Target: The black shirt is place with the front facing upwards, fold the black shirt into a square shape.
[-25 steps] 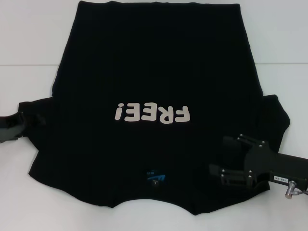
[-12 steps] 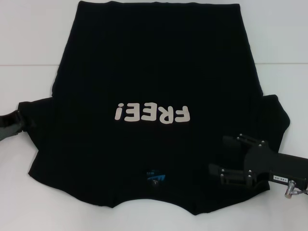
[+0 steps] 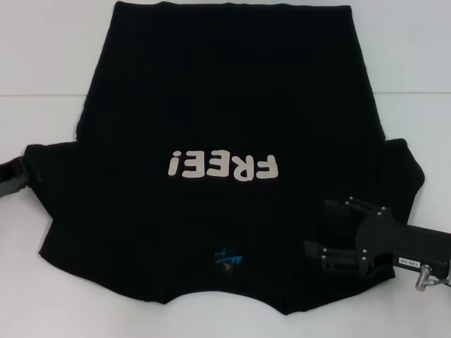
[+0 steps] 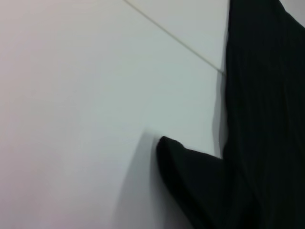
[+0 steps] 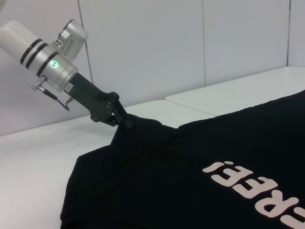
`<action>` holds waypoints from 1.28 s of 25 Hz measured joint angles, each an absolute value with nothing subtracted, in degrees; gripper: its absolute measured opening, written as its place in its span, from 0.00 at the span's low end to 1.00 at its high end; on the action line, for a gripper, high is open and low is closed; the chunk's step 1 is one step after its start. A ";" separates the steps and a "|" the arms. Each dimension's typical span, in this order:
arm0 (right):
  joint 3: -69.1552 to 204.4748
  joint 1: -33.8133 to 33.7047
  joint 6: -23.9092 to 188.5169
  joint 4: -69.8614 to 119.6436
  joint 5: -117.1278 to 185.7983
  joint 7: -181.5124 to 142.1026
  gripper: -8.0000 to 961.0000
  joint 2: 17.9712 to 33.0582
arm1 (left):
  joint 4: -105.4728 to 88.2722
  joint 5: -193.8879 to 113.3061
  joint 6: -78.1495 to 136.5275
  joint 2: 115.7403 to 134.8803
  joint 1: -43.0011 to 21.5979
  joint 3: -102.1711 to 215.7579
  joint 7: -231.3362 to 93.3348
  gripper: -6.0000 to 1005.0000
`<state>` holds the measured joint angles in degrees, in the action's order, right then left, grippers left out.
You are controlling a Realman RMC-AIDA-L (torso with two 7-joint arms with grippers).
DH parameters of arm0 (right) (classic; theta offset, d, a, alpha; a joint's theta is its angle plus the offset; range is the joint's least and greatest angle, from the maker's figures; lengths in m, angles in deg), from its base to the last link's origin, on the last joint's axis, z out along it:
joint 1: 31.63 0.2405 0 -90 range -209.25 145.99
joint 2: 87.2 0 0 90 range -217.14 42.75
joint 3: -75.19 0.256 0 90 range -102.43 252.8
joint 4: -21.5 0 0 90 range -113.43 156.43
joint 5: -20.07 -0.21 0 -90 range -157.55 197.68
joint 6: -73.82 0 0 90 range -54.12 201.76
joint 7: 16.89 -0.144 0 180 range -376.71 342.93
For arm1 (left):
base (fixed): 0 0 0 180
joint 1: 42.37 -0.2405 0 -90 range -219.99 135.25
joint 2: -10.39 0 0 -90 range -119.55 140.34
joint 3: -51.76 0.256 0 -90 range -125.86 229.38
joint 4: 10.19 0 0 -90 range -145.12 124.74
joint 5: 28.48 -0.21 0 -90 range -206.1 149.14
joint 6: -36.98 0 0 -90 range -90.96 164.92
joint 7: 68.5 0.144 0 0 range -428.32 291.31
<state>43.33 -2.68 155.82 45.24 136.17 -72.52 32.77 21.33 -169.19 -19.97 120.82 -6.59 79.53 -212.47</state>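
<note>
The black shirt (image 3: 225,105) lies flat on the white table, front up, with white letters "FREE!" (image 3: 224,167) and a small blue neck label (image 3: 229,259) near the front edge. My left gripper (image 3: 21,176) is at the far left edge and is shut on the tip of the shirt's left sleeve; the right wrist view shows it pinching that sleeve (image 5: 121,121). The left wrist view shows the sleeve (image 4: 195,191) beside the shirt's body (image 4: 267,95). My right gripper (image 3: 325,231) hovers open over the shirt near the right sleeve and holds nothing.
The white table (image 3: 42,70) reaches past the shirt on both sides. A seam line (image 3: 35,93) runs across it. A pale wall (image 5: 167,47) stands behind the table in the right wrist view.
My left gripper has drifted a little to the left, toward the picture's edge, with the sleeve tip in it. The right gripper has hardly moved.
</note>
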 joint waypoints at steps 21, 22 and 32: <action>43.46 -2.31 155.82 45.22 136.17 -72.52 0.98 32.77 | 25.78 -169.37 -20.30 120.25 -4.84 80.71 -212.53 0.03; 43.46 -2.30 155.82 45.22 136.17 -72.52 0.98 32.77 | 25.78 -169.37 -20.55 120.25 -4.63 81.08 -212.66 0.03; 43.51 -2.28 155.54 45.12 136.16 -72.52 0.98 32.77 | 25.83 -169.05 -24.64 120.35 -1.83 83.41 -213.16 0.03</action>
<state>43.51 -2.28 155.54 45.12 136.16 -72.52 32.77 25.83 -169.05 -24.64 120.35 -1.83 83.41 -213.16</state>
